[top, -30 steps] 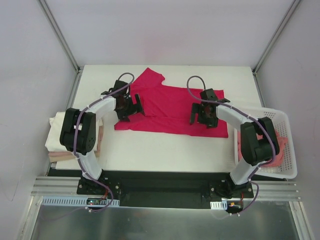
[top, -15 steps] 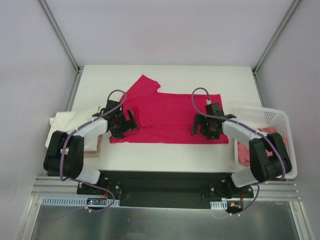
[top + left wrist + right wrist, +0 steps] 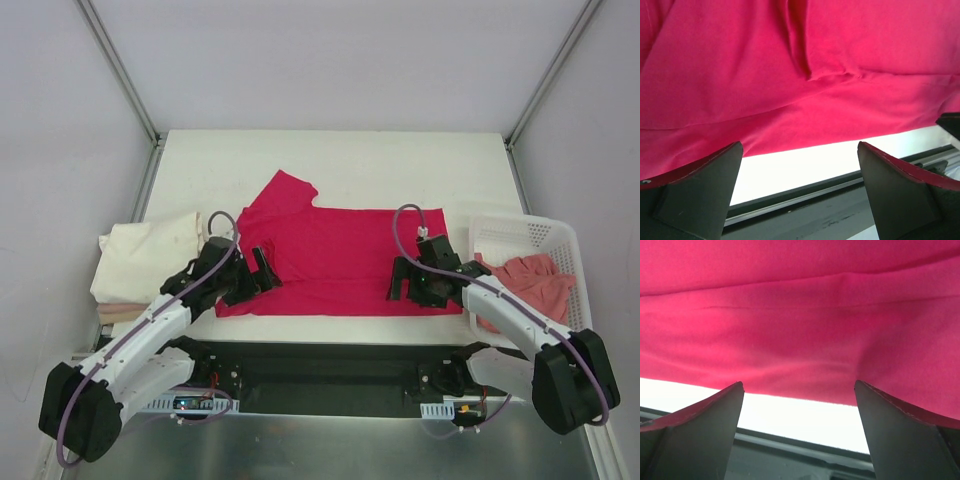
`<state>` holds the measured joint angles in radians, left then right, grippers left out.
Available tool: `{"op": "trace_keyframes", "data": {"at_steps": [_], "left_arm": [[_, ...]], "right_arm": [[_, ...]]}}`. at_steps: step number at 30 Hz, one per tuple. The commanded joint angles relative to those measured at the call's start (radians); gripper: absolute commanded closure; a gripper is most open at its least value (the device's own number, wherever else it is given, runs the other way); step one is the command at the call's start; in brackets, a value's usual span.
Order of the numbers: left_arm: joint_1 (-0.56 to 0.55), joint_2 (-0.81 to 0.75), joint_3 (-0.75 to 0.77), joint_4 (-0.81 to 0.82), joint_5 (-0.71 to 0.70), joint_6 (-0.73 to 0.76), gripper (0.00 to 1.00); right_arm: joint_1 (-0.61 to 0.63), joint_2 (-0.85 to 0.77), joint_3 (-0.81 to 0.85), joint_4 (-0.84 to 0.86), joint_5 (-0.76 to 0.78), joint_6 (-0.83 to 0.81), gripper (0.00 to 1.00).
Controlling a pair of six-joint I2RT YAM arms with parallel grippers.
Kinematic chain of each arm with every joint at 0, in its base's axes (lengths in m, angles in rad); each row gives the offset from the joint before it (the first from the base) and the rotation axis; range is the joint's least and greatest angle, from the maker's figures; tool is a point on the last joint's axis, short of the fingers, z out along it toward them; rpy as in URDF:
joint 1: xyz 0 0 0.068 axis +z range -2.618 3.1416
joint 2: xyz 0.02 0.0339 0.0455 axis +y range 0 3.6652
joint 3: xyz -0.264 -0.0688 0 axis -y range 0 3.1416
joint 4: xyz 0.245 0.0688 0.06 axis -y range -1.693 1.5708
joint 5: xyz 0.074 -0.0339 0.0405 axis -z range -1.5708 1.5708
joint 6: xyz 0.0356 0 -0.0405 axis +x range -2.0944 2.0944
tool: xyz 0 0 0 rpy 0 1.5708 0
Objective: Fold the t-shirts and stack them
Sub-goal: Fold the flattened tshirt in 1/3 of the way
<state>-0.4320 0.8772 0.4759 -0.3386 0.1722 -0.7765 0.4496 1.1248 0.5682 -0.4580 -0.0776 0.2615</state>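
Crimson-pink t-shirt (image 3: 340, 255) has slid closer to the surface's (image 3: 400, 160) near edge. We see left fingers (image 3: 695, 195) and right fingers (image 3: 900, 435) spread wide at its hem, clasping nothing.

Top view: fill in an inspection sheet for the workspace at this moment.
Surface: white table.
Job's things: crimson shirt spread out at the centre, one sleeve pointing far-left; cream shirt folded at the left edge; salmon shirt bunched in the basket.
Clutter: nothing seen.
Grippers: left gripper at the crimson shirt's near-left corner, right gripper at its near-right corner, both open.
Cables: a purple cable loops off each wrist.
Surroundings: white walls, metal posts.
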Motion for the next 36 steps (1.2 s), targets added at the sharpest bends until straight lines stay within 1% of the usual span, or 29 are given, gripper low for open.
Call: {"op": "trace_keyframes", "data": {"at_steps": [1, 5, 6, 8, 10, 11, 12, 14, 16, 20, 22, 23, 25, 26, 27, 29, 32, 33, 36], "left_arm": [[-0.031, 0.031, 0.085, -0.008, -0.082, -0.029, 0.01], [-0.063, 0.166, 0.174, -0.01, -0.12, -0.024, 0.01], [-0.074, 0.228, 0.19, -0.008, -0.134, -0.024, 0.01], [-0.079, 0.29, 0.233, -0.007, -0.146, -0.02, 0.04], [-0.079, 0.374, 0.26, -0.007, -0.163, -0.015, 0.16], [-0.079, 0.399, 0.286, -0.005, -0.166, -0.015, 0.21], [-0.079, 0.448, 0.299, -0.004, -0.166, -0.015, 0.33], [-0.08, 0.491, 0.329, 0.001, -0.166, -0.018, 0.43], [-0.079, 0.552, 0.348, 0.006, -0.168, -0.014, 0.5], [-0.08, 0.637, 0.394, 0.009, -0.154, -0.007, 0.55], [-0.08, 0.667, 0.403, 0.007, -0.151, -0.006, 0.61], [-0.08, 0.677, 0.411, 0.007, -0.146, -0.006, 0.68], [-0.08, 0.686, 0.417, 0.006, -0.143, -0.006, 0.76], [-0.08, 0.686, 0.421, 0.007, -0.142, -0.006, 0.85], [-0.082, 0.683, 0.421, 0.007, -0.142, -0.004, 0.89], [-0.083, 0.677, 0.435, 0.007, -0.14, 0.0, 0.96], [-0.091, 0.68, 0.463, 0.007, -0.138, 0.014, 0.98], [-0.094, 0.686, 0.47, 0.007, -0.135, 0.017, 1.0], [-0.102, 0.717, 0.51, 0.007, -0.126, 0.036, 1.0]], "right_arm": [[0.008, -0.081, 0.061, -0.074, 0.029, -0.011, 0.03], [0.006, -0.129, 0.071, -0.097, 0.064, -0.016, 0.03], [0.006, -0.138, 0.073, -0.106, 0.071, -0.016, 0.03], [0.008, -0.158, 0.071, -0.114, 0.071, -0.015, 0.03], [0.006, -0.174, 0.075, -0.129, 0.071, -0.021, 0.03], [0.006, -0.18, 0.076, -0.136, 0.102, -0.022, 0.03], [0.006, -0.181, 0.081, -0.149, 0.11, -0.025, 0.03], [0.006, -0.194, 0.085, -0.163, 0.136, -0.03, 0.03], [0.006, -0.204, 0.091, -0.182, 0.157, -0.033, 0.03], [0.006, -0.22, 0.096, -0.195, 0.177, -0.042, 0.03], [0.004, -0.227, 0.099, -0.203, 0.19, -0.044, 0.03], [0.004, -0.227, 0.099, -0.208, 0.194, -0.045, 0.03], [0.005, -0.23, 0.102, -0.211, 0.202, -0.048, 0.03], [0.006, -0.23, 0.104, -0.212, 0.202, -0.047, 0.03], [0.005, -0.23, 0.104, -0.214, 0.2, -0.048, 0.03], [0.006, -0.232, 0.104, -0.215, 0.205, -0.048, 0.03], [0.003, -0.23, 0.107, -0.212, 0.211, -0.05, 0.03], [0.004, -0.227, 0.108, -0.214, 0.211, -0.048, 0.03], [0.003, -0.227, 0.11, -0.215, 0.217, -0.05, 0.03]]}}
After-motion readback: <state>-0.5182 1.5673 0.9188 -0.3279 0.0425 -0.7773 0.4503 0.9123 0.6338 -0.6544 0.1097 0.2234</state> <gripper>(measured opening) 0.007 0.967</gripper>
